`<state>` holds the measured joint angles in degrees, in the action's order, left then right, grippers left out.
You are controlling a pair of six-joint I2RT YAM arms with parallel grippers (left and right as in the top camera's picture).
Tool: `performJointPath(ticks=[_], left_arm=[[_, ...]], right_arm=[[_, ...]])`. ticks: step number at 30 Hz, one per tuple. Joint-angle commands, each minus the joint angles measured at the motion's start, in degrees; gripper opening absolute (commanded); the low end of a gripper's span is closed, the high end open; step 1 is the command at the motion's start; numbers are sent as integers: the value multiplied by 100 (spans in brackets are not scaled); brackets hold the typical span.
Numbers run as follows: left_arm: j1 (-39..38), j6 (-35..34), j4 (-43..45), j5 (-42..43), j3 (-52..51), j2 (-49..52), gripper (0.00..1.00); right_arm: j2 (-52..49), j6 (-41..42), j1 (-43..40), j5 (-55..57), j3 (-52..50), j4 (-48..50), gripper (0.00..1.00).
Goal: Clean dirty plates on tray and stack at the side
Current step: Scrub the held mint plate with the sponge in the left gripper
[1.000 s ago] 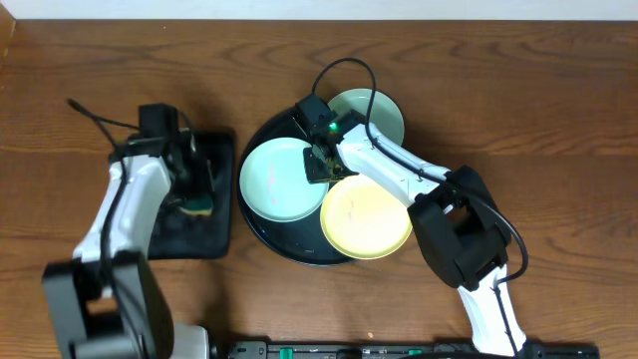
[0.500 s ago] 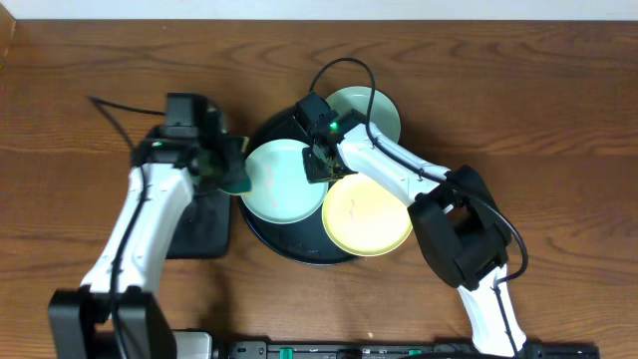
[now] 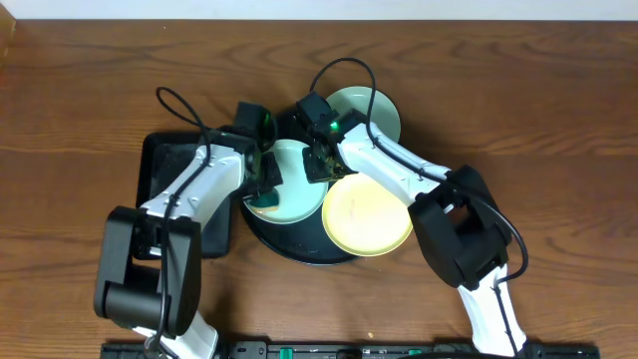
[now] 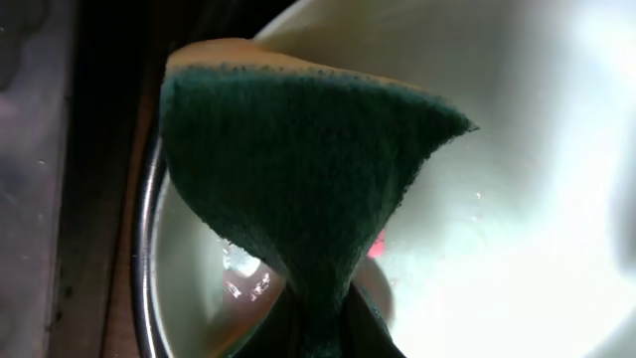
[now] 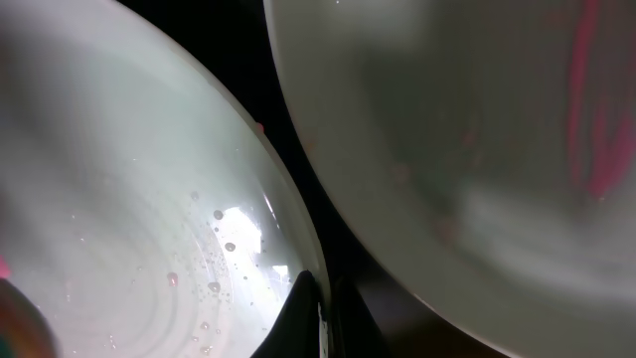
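Plates (image 3: 299,189) are all three on the tray (image 3: 279,239) with none stacked on the worktop (image 3: 518,100), so you're at the first wash, I judge. The yellow plate (image 3: 367,217) lies at 5 o'clock, the far mint plate (image 3: 369,110) at 1, the wet mint plate (image 3: 301,194) at 9. Your left fingers (image 3: 263,172) pinch the sponge (image 4: 308,199) on its 9 o'clock side; your right fingers (image 3: 321,165) seem clamped on its 3 o'clock rim

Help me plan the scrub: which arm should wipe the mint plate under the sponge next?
Left. The left gripper holds the sponge over that mint plate, while the right gripper pinches the plate's rim, apparently steadying it.
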<state>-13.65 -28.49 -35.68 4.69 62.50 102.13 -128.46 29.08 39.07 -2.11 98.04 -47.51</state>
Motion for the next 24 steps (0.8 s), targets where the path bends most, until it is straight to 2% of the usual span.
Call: performJointPath(ticks=[1,5,8,11,16,17,20,24], left_arm=[[-142,264,22,466,35,177,8],[-236,1401,330,1891,35,177,7],[-238,1497,459,2052,35,177,8],[-216,1165,527,1423,35,177,7],[-212,-315,247,-1106,35,177,7],[-214,-380,199,-1469,35,177,7],[-214,-369,120,-1853,35,177,8],[-236,-116,13,-1558,35,177,7]], right_arm=[[-240,-85,57,-247,-39,33,1],[-240,-85,57,-247,-39,35,1],[-240,-85,57,-247,-39,35,1],[-240,-85,57,-247,-39,33,1],[-240,-85,57,-247,-39,33,1],[-240,-85,57,-247,-39,35,1],[-240,-85,57,-247,-39,33,1],[-240,-46,57,-269,-39,24,1]])
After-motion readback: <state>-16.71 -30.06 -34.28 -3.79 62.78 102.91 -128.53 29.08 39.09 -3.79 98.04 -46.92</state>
